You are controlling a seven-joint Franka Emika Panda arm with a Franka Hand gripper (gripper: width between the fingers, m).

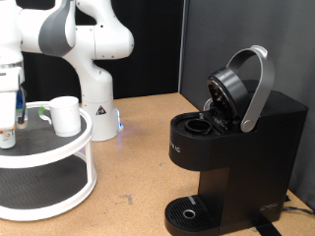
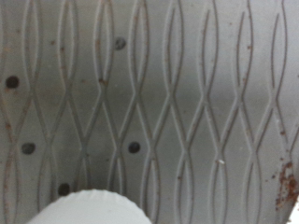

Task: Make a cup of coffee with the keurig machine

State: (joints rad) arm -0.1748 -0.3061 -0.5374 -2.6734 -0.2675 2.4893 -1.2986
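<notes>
The gripper [image 1: 8,126] hung at the exterior view's left edge, right over the top tier of the white round stand [image 1: 59,147], w/ something small and white under it; whether the fingers were open or clenched, can't tell. The cup [image 1: 65,114] sat upright on that top tier, just beside the gripper, not held. The keurig machine [image 1: 231,147] stood well apart at the exterior view's right, lid raised, pod chamber exposed, drip tray bare. Wrist view: wavy-patterned grey mat [image 2: 168,93] plus a white round object [image 2: 93,207].
</notes>
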